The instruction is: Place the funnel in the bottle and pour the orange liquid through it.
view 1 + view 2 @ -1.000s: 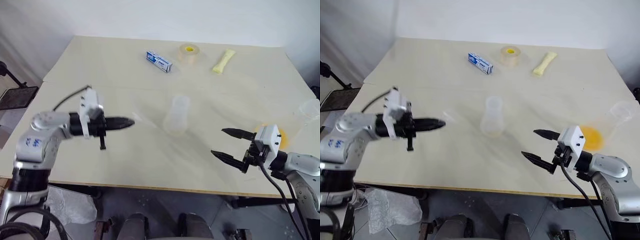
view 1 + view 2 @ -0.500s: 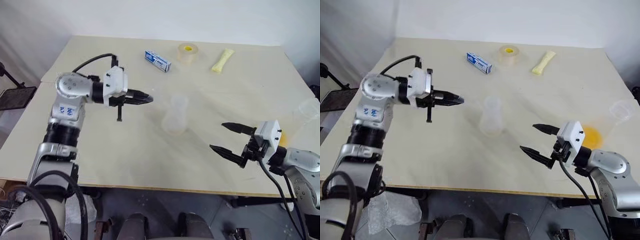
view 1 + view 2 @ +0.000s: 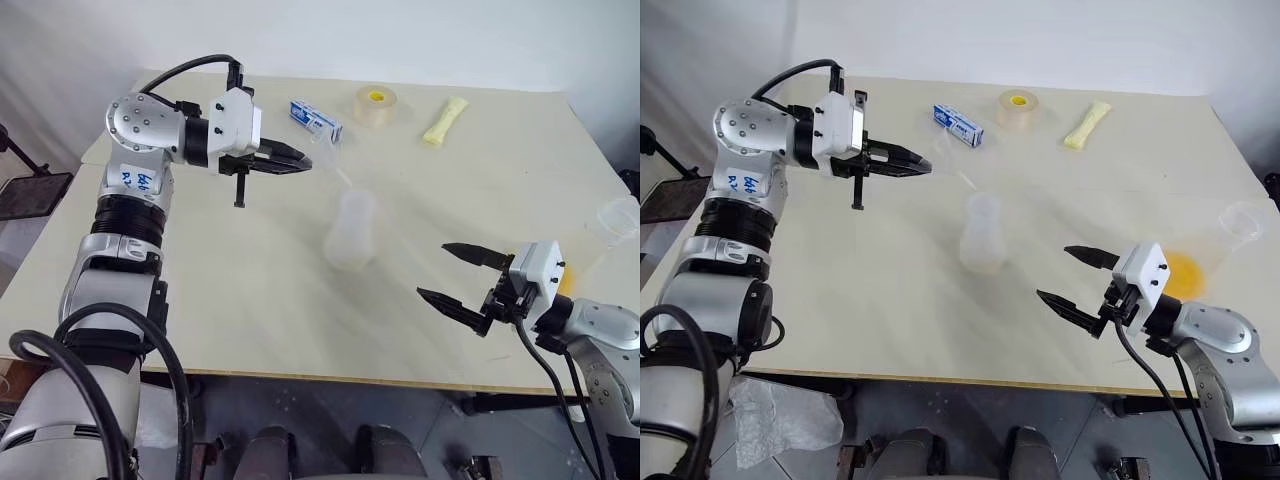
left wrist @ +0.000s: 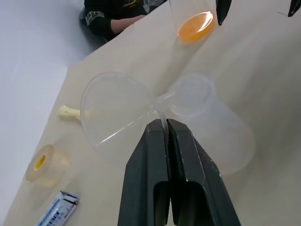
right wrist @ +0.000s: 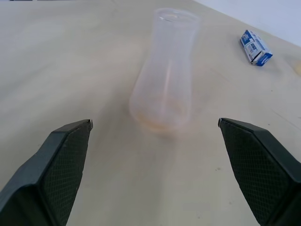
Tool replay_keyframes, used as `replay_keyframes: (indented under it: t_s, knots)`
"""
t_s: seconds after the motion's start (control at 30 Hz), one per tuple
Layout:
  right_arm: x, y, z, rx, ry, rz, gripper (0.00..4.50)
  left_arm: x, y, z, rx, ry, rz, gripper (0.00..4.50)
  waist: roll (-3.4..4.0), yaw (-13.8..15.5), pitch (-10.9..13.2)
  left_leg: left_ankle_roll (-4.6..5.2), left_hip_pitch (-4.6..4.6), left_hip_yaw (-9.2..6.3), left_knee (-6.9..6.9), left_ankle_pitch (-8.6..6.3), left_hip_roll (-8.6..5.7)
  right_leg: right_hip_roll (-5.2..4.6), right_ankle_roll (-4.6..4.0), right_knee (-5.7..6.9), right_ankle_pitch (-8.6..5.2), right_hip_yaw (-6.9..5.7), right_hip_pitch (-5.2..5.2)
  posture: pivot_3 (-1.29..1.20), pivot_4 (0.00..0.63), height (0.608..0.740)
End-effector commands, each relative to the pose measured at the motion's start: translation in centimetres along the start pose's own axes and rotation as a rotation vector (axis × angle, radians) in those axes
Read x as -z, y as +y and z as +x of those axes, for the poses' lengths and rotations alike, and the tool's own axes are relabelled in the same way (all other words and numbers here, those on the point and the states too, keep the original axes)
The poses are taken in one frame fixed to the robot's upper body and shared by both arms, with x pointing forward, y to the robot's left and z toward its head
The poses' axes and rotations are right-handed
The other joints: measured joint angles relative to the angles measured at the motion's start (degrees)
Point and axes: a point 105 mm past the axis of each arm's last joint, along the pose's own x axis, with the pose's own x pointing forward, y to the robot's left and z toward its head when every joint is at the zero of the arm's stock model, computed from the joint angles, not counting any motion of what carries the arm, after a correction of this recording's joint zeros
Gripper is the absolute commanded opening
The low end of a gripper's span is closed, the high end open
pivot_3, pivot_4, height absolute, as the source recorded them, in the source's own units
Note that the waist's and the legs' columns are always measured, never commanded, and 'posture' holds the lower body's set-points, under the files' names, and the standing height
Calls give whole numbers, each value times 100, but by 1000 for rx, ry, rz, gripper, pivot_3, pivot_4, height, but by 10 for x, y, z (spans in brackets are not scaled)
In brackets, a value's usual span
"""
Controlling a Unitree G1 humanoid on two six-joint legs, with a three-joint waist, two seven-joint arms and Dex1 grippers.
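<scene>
Two arms: mine, working one table (image 3: 200, 300).
Bottle (image 3: 352, 232): upright mid-table, neck open, ready for the spout.
Right jaws (image 3: 462, 279): spread wide and empty, near right, facing the bottle, probably to steady it.
Orange liquid (image 3: 1183, 271): waits in its cup at the right edge, for pouring later.
Left jaws (image 3: 300, 161): pinched on the funnel (image 4: 117, 113) by its rim, just left of and above the bottle's neck.

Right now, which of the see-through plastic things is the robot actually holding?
The funnel, pinched by its rim in the left gripper. The bottle stands untouched.
</scene>
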Motion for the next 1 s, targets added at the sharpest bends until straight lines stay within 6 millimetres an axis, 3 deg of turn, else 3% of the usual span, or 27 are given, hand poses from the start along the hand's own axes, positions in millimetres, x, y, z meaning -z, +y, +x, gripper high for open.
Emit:
replay_keyframes:
  t_s: [0.03, 0.33, 0.6, 1.0]
  knots:
    - [-12, 0, 0, 1, -47, -35, 4500, -12, 4, 5, 59, -5, 84, 28, 0, -10, 0, 0, 0, 1, 0, 0, 0, 0, 0, 0, 0, 0, 0, 0, 150, 740]
    - [-11, -5, -3, 7, -50, -38, 4500, -12, -6, 16, 222, 43, 169, 28, -1, -9, 1, 0, 0, 2, -1, 0, 1, 1, 0, 0, 0, -3, 0, 0, 150, 740]
    - [-29, -13, 1, 34, -138, -34, 4500, -13, -6, 23, 292, 96, 237, 28, -3, -11, 2, 0, 0, 1, -1, 0, 1, 1, 0, 0, 0, -3, 0, 0, 150, 740]
    - [-35, -13, 5, 27, -161, -41, 4500, -13, -6, 32, 367, 160, 288, 28, -5, -12, 3, 0, -1, 2, -2, 0, 1, 1, 0, 0, 0, -6, -1, 0, 150, 740]
